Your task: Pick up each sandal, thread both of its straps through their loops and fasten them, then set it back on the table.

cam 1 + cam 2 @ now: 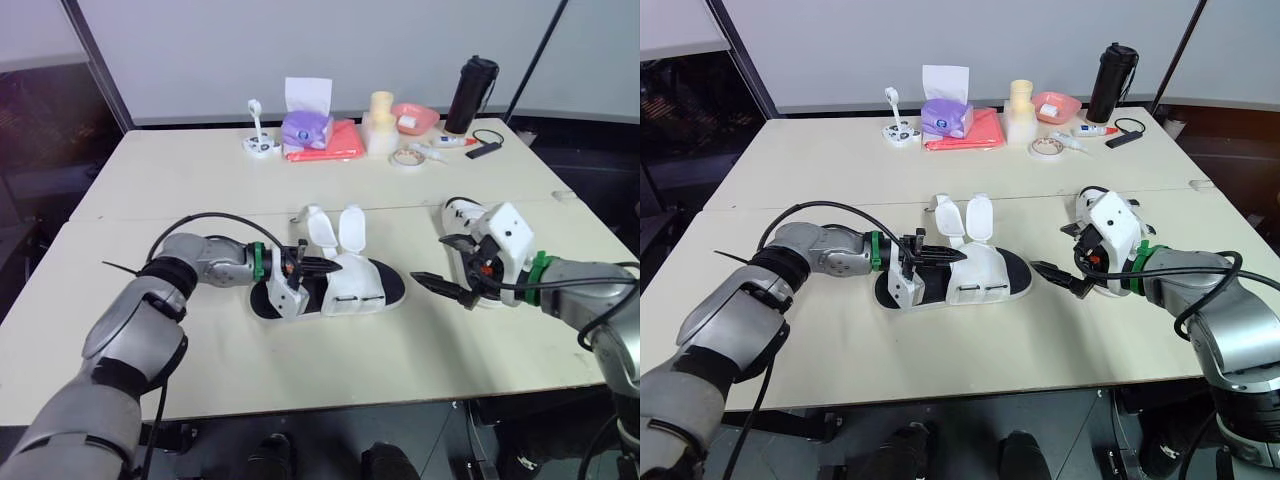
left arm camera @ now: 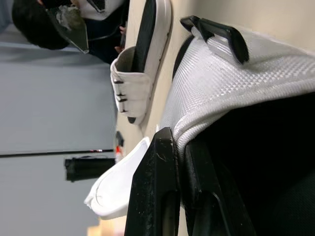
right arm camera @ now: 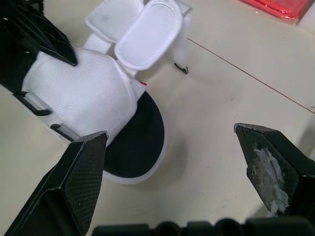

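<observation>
My left gripper is clamped on the edge of the white mesh upper of the near sandal. That sandal lies flat near the middle of the table, with both strap flaps unfastened and pointing toward 12 o'clock. At the sandal's 3 o'clock, clear of it, my right gripper hovers with its jaws spread wide, holding nothing. The second sandal lies just beyond that gripper. A black bottle stands at the far edge, about 1 o'clock.

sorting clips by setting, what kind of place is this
Likely a lab or test room: plain tables pushed together, a sandal laid out, and props like a tissue box and black tumbler behind.
</observation>
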Motion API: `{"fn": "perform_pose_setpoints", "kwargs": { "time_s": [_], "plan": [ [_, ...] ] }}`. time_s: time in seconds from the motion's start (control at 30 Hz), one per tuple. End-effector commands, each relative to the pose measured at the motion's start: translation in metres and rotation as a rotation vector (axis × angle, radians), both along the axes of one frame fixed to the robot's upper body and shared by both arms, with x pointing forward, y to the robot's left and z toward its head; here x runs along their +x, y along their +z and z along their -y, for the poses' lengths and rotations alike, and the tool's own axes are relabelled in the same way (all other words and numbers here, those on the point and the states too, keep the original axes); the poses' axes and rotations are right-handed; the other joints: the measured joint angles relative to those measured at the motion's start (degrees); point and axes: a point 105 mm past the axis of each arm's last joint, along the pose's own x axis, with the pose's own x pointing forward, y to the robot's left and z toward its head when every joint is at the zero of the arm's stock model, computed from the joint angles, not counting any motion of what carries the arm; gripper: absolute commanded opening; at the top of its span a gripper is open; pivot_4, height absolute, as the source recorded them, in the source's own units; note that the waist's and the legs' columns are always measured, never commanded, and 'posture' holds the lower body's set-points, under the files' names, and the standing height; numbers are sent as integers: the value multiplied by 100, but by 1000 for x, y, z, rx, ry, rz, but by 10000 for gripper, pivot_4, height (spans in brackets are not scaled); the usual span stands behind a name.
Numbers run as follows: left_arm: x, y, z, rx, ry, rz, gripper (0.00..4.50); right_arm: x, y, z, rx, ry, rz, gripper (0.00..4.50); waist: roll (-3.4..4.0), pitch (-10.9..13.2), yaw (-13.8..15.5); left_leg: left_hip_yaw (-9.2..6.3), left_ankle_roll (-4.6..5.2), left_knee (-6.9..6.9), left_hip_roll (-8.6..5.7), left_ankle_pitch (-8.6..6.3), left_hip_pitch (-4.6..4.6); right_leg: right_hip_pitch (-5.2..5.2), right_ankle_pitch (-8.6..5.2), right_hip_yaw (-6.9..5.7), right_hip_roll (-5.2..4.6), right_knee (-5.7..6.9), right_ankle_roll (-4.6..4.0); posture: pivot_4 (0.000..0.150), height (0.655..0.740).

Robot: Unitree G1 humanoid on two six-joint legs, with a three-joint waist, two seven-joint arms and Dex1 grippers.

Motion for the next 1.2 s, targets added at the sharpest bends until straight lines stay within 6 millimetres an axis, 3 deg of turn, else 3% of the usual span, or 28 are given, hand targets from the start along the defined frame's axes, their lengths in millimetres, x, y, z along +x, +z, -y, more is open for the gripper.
{"fn": "perform_pose_setpoints", "kwargs": {
  "time_s": [0.03, 0.47, 0.6, 0.8, 1.03, 1.2],
  "plan": [
    [1, 11, 10, -31, -50, 86, 265, -4, 11, -3, -21, 17, 51, 45000, 0, 0, 6, 0, 0, 0, 0, 0, 0, 1, 0, 0, 0, 0, 0, 1500, 7400],
    [0, -2, 11, -31, -123, 161, 265, -7, 8, -4, -24, 12, 44, 45000, 0, 0, 8, 1, 0, 1, 0, 0, 2, 3, 0, 0, 0, 0, 1, 1500, 7400],
    [3, -11, 10, 7, -82, 129, 13850, -8, 6, -6, -25, 15, 39, 45000, -1, 0, 5, 2, 0, 2, 0, 0, 2, 3, 0, 0, 0, 0, 1, 1500, 7400],
    [4, -14, 5, 24, -42, 70, 44613, -9, 2, -6, -40, 19, 29, 45000, -1, -3, 22, 2, 0, 3, 0, 0, 4, 7, 0, 0, -1, 0, 1, 1500, 7400],
    [9, -5, -18, 20, 64, -53, 44613, -4, -19, -4, -123, 39, 11, 45000, -1, -3, -30, 2, 1, 14, 2, -2, 6, 11, 1, 0, 0, 1, 2, 1500, 7400],
    [16, 1, -46, 32, 189, -161, 44613, 3, -28, -6, -164, 66, 33, 45000, 0, -3, -27, 3, 2, 14, 2, -2, 6, 9, 1, 0, 1, 2, 2, 1500, 7400]
  ]
}}
